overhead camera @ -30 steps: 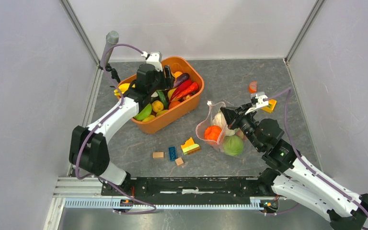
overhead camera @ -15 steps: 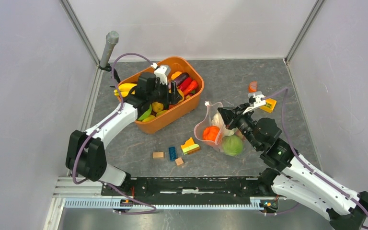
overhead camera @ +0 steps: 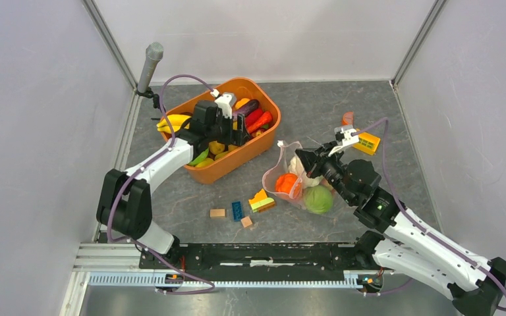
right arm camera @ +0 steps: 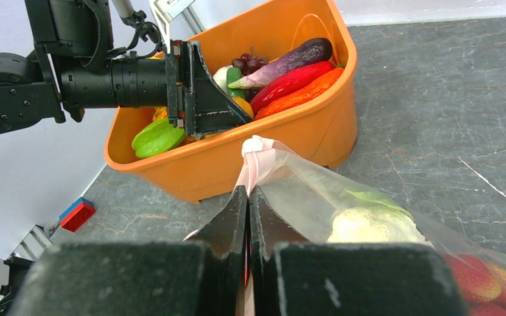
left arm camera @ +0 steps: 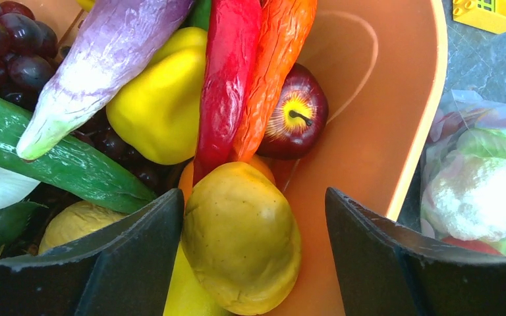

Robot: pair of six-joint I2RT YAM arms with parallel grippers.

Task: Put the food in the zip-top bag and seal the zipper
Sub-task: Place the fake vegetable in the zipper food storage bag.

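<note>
The orange tub [overhead camera: 263, 141] holds the food: aubergine, red and orange peppers, grapes, an apple. My left gripper [overhead camera: 237, 128] is inside it, open, its jaws either side of a yellow mango-like fruit [left arm camera: 240, 237]; the right finger [left arm camera: 369, 257] stands apart from it. The clear zip-top bag [overhead camera: 300, 184] lies right of the tub with an orange fruit [overhead camera: 290, 183], a green cabbage [overhead camera: 318, 199] and a white cauliflower [right arm camera: 369, 227] inside. My right gripper [right arm camera: 247, 191] is shut on the bag's pale pink zipper strip [right arm camera: 253, 161] and holds that edge up.
Small building blocks [overhead camera: 237, 210] lie in front of the tub. A yellow block [overhead camera: 367, 141] and an orange half-disc [overhead camera: 347, 118] sit at the back right. A grey rod [overhead camera: 148, 66] stands at the back left. Walls close in on both sides.
My left gripper has moved toward the front of the tub and lower among the food. My right gripper has shifted slightly left and back, still holding the bag's edge.
</note>
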